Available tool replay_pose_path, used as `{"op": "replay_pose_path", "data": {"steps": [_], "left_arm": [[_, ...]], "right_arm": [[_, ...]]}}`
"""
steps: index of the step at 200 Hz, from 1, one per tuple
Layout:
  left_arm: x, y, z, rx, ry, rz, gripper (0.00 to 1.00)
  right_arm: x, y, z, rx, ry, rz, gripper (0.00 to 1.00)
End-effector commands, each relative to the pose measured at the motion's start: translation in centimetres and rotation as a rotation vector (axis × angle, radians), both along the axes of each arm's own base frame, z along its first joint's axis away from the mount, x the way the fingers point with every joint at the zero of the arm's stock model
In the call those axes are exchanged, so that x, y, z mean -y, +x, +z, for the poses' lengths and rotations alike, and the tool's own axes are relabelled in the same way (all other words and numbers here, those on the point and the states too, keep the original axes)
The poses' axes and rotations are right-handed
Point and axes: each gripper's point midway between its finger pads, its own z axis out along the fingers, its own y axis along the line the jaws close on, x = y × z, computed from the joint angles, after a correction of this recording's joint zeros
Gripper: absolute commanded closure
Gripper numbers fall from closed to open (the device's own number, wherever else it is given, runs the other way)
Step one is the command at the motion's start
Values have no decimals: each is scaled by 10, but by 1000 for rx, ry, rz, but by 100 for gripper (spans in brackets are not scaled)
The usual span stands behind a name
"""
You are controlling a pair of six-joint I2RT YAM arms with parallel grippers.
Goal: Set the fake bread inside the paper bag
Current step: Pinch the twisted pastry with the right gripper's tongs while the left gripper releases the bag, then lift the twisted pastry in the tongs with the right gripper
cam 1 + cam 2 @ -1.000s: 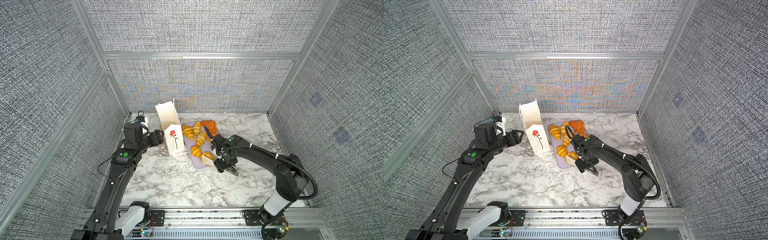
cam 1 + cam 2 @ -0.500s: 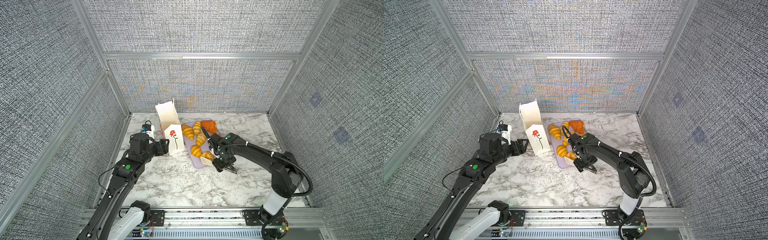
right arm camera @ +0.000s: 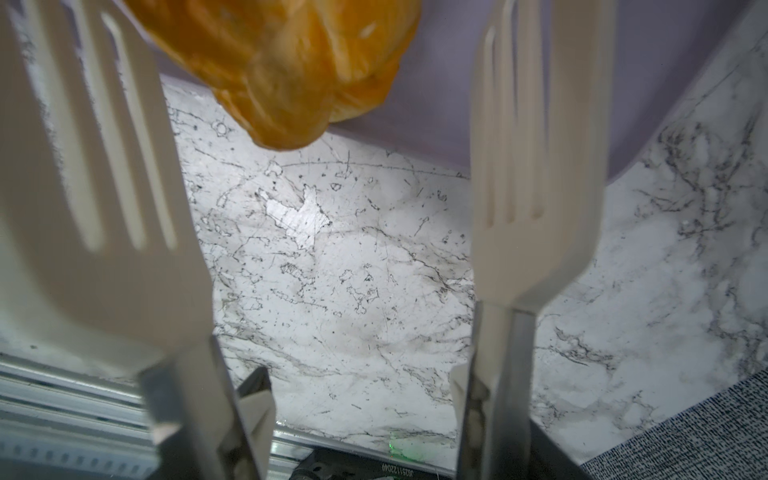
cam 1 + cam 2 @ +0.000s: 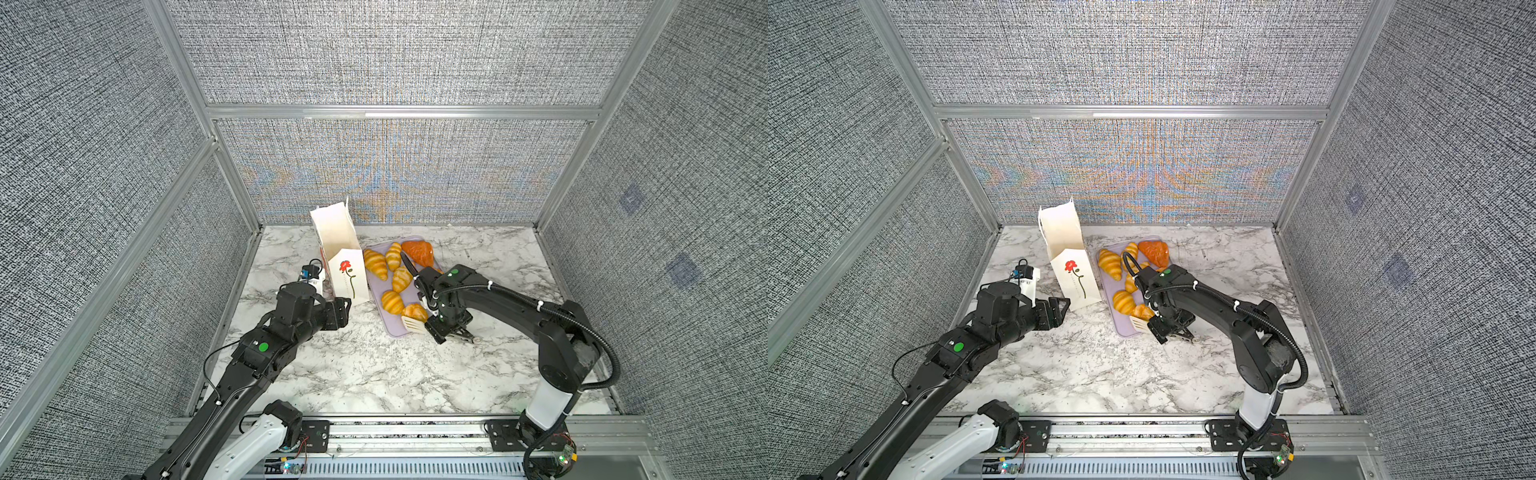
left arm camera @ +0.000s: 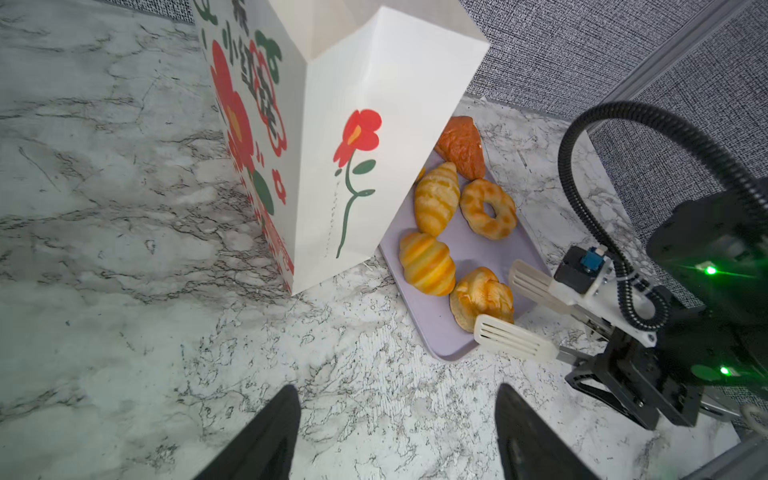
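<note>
Fake bread (image 5: 436,199) on lilac tray (image 5: 434,330), centre-right of frame, beside paper bag (image 5: 353,166). Right gripper (image 5: 498,301) fingers apart around knotted bun (image 5: 478,291) — we judge it light, slippery; grip its broad middle. Left gripper (image 5: 397,390) fingers apart, empty.

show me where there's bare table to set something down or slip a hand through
Widest bare patch: the table front, between both arms, before the bag and tray. Also right of the tray, toward the back wall. Crowded: the tray, full of bread, right gripper open at its near corner; bag and tray nearly touch.
</note>
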Motion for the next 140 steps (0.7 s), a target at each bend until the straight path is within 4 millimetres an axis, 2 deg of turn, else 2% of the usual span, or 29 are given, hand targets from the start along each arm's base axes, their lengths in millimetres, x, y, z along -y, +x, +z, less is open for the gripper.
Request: {"op": "replay_pose_path", "data": {"steps": [1, 51, 110, 140], "left_arm": [[5, -1, -2, 3, -8, 13, 24], [27, -9, -16, -21, 0, -33, 24], [45, -15, -37, -64, 30, -65, 24], [54, -14, -41, -68, 41, -83, 24]], "right_arm": [[-1, 5, 2, 10, -10, 11, 26], [-7, 8, -4, -17, -3, 37, 27], [3, -5, -12, -104, -39, 61, 34], [7, -7, -13, -128, -52, 72, 39]]}}
